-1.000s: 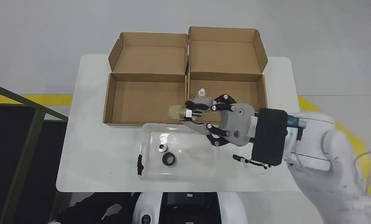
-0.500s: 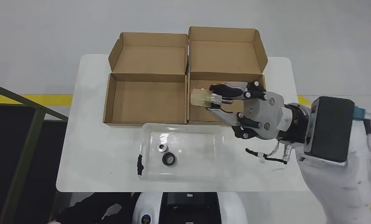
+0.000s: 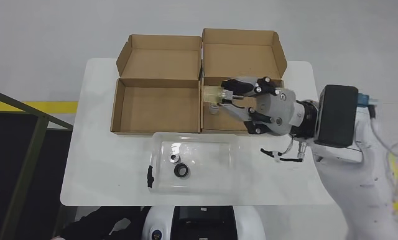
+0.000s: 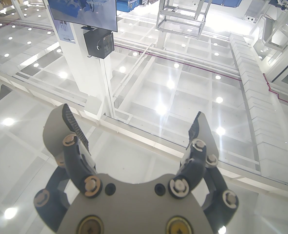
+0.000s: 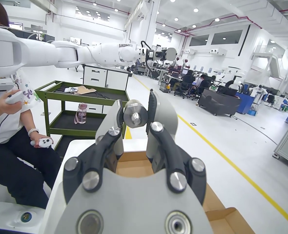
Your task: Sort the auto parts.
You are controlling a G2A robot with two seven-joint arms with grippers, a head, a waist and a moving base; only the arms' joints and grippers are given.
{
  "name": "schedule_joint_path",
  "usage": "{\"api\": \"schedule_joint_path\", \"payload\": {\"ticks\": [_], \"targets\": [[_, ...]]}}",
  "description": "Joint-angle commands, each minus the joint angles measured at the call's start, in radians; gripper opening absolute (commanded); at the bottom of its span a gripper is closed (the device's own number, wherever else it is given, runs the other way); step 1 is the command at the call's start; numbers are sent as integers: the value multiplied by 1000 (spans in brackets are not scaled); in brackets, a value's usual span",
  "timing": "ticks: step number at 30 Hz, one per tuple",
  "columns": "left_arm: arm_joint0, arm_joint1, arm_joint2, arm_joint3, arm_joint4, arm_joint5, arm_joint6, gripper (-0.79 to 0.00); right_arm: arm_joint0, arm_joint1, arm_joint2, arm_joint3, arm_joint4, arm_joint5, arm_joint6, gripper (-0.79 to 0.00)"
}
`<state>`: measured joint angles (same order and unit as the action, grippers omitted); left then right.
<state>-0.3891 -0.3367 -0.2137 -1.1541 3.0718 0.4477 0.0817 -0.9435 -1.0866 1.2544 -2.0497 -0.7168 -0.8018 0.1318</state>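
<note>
Over right box (image 3: 242, 60), part (image 3: 214, 94) points lengthwise leftward.

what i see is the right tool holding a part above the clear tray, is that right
Not quite. The right tool does hold a part, but above the right cardboard box, near its left wall, not above the clear tray, which lies nearer the robot. The top view shows it.
</note>
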Motion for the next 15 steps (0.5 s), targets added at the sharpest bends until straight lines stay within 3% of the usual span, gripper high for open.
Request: {"api": "schedule_joint_path", "payload": {"ticks": [1, 15], "targets": [[0, 0, 0, 0, 0, 0, 0, 0, 3, -1, -11, 16, -6, -3, 9, -785], [0, 0, 0, 0, 0, 0, 0, 0, -30, 1, -61, 130, -95, -49, 79, -785]]}}
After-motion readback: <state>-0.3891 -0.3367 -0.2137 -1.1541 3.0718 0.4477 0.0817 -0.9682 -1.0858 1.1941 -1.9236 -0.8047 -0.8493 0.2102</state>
